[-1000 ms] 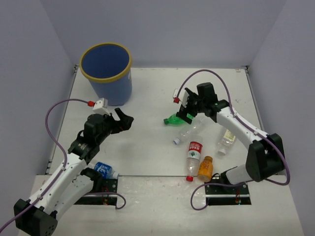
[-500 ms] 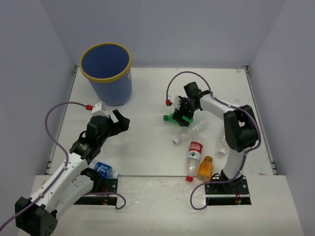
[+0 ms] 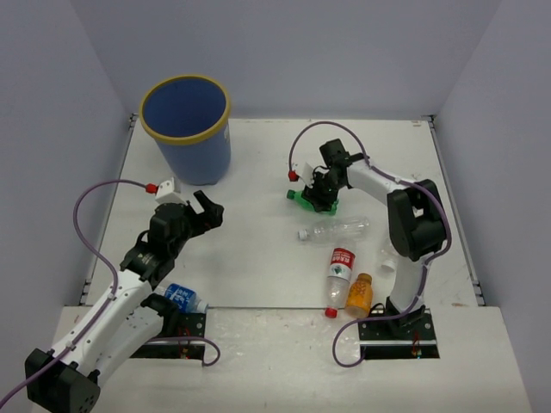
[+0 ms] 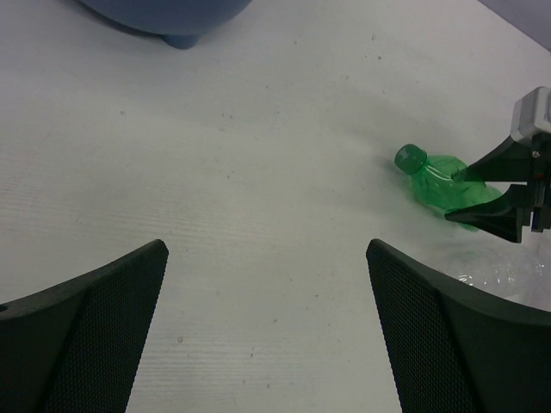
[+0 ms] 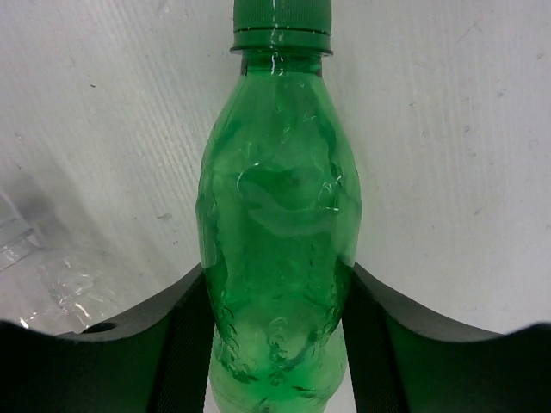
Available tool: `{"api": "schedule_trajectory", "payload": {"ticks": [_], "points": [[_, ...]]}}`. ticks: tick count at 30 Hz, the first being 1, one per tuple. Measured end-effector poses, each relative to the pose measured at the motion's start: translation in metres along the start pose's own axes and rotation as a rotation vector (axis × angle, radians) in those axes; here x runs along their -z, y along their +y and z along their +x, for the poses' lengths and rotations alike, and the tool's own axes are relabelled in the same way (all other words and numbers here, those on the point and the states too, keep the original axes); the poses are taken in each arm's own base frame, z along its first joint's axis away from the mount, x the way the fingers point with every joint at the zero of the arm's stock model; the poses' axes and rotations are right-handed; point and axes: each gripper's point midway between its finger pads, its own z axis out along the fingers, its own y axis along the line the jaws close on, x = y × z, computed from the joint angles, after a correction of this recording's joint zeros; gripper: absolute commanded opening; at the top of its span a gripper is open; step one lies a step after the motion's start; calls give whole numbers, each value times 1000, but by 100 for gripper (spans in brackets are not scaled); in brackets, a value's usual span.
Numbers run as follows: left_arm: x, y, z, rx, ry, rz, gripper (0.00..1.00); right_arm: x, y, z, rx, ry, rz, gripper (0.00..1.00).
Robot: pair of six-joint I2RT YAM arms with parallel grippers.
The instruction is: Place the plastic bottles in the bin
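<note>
Top view, bottles: five plain to see, namely one green bottle (image 3: 303, 200), one clear bottle (image 3: 334, 230), one red-label bottle (image 3: 340, 267), one orange bottle (image 3: 359, 295) and one blue-label bottle (image 3: 182, 298). A pale sliver of a sixth shows at the right arm's (image 3: 372, 177) lower link.
Top view, bin (image 3: 186, 129): one, upright at 11 o'clock on the counter (image 3: 258, 155), well apart from every bottle.
Top view, right jaws: pinching the green bottle, which lies just right of centre with its cap toward 9 o'clock.
Top view, left jaws: spread and holding nothing, at 8 o'clock from the green bottle.
Top view, around: the clear bottle lies on its side just at 5 o'clock of the green one. The red-label and orange bottles are nearer the right base, and the blue-label bottle is by the left arm's (image 3: 129, 292) base.
Left wrist, jaws: wide apart over bare counter.
Left wrist, things: the bin's base is at 11 o'clock. The green bottle (image 4: 435, 182) is at 2 o'clock between the right arm's fingers (image 4: 499, 215).
Right wrist, jaws: pressed on both flanks of the green bottle (image 5: 277, 224), cap at 12 o'clock.
Right wrist, around: clear plastic shows at 8 o'clock.
</note>
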Motion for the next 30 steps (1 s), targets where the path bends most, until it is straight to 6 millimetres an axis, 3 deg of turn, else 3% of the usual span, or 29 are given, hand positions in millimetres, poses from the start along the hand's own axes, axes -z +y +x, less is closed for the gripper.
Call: {"api": "schedule_trajectory", "payload": {"ticks": [5, 7, 12, 14, 19, 24, 26, 30], "points": [[-1, -17, 5, -19, 34, 94, 100, 25, 1, -25, 12, -118, 53, 25], [-2, -30, 7, -24, 45, 165, 100, 46, 6, -43, -8, -226, 99, 20], [-3, -71, 9, -40, 76, 365, 100, 117, 35, -100, -62, -588, 179, 19], [-3, -86, 12, -48, 90, 433, 100, 131, 51, -118, -75, -687, 168, 17], [5, -130, 10, -76, 114, 606, 100, 120, 99, -131, -207, -765, 15, 17], [27, -179, 12, -117, 105, 782, 100, 109, 119, -129, -327, -752, -70, 16], [29, -190, 15, -130, 103, 796, 100, 110, 126, -136, -329, -768, -90, 17], [12, -200, 23, -154, 111, 749, 95, 113, 152, -146, -295, -801, -156, 17]]}}
